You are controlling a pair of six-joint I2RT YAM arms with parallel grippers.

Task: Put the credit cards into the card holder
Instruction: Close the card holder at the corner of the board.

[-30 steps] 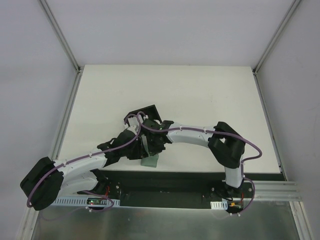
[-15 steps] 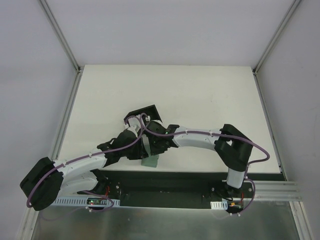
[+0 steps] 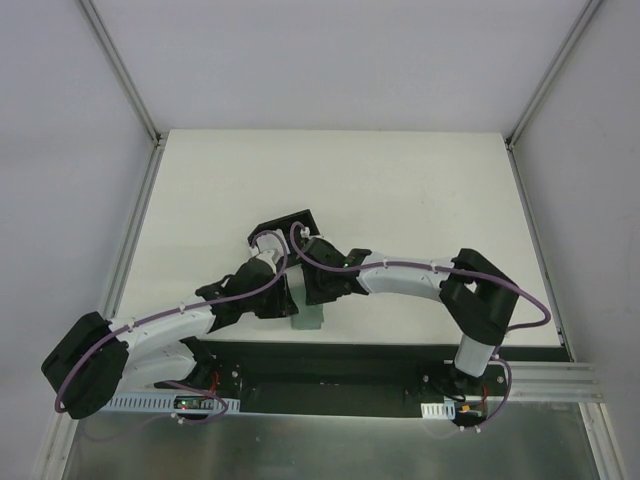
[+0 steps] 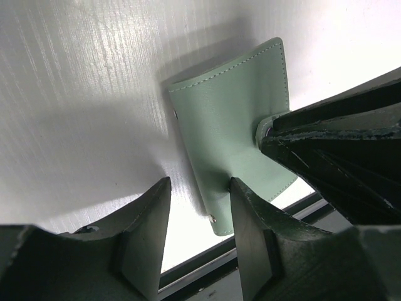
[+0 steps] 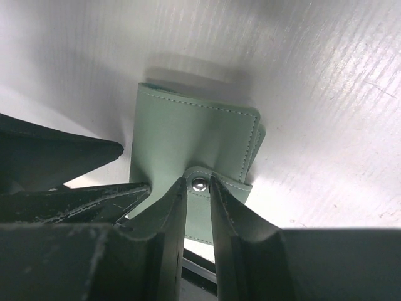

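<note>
My right pincer (image 5: 198,182) stands released, its tips parted by a narrow gap. They are set down on either side of the metal snap stud (image 5: 199,183) on the little strap tab (image 5: 233,182) of the grey-green case (image 5: 182,138). The stud shows in the gap, and I see no grip on it. My left pincer (image 4: 199,183) is released as well, its jaws wider apart and bare. It hovers over the near corner of that same case, whose stitched edge and a small rivet show between my fingers (image 4: 147,232). In the left wrist view my right pincer's dark fingers come in from the right and meet the case at its tab. The case lies flat and folded on the white worktop (image 4: 75,94), nearly square to the worktop's edges, close by the near edge where the dark base strip (image 3: 340,358) runs. From above, both my arms bend inward and meet over the case, the left wrist on its left and the right wrist on its right. The card holder (image 3: 290,220), a black box, sits on the worktop just beyond my two wrists, on the far side of them from the case. It is turned at an angle and partly covered by my arms. Neither pincer touches it, and what lies inside it I cannot tell.
</note>
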